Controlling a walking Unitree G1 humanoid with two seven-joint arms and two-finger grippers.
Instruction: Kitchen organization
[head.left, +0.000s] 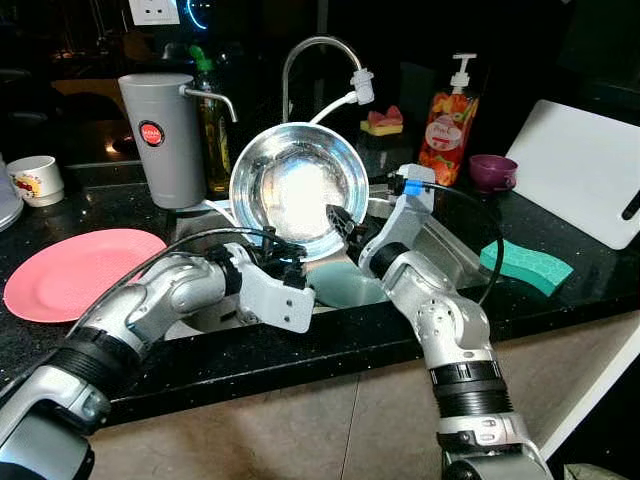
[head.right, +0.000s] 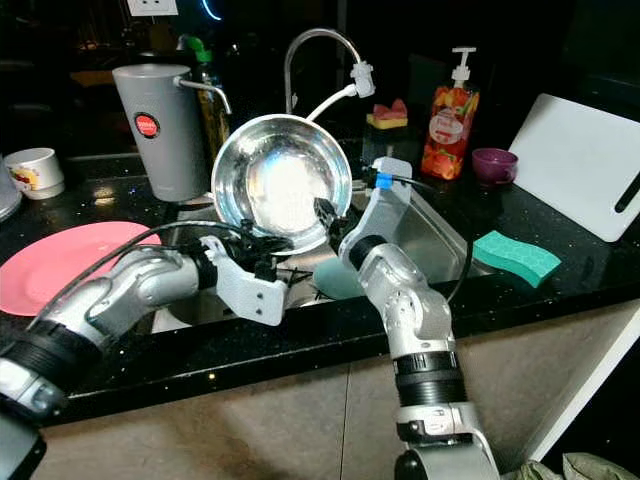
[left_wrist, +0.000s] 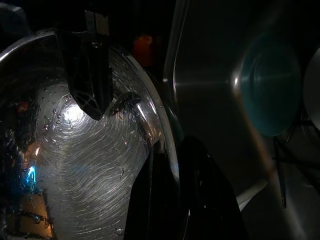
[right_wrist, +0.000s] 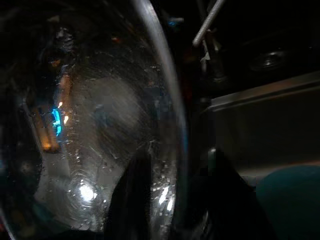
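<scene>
Round shiny steel bowl (head.left: 298, 188) tipped upright over sink (head.left: 440, 245), likely draining; left gripper (head.left: 290, 262) and right gripper (head.left: 340, 217) both clamped across bowl's lower rim, teal dish (head.left: 345, 287) just below them.

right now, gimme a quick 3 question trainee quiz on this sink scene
1. True or false: both grippers hold the steel bowl by its rim.
2. What lies on the counter at the robot's left? A) pink plate B) black pan C) glass jug
3. Which colour is the sponge on the counter at the robot's right?

Key:
1. True: the left gripper and the right gripper each pinch the rim, bowl tilted over the sink.
2. A, the pink plate.
3. Teal green.
</scene>
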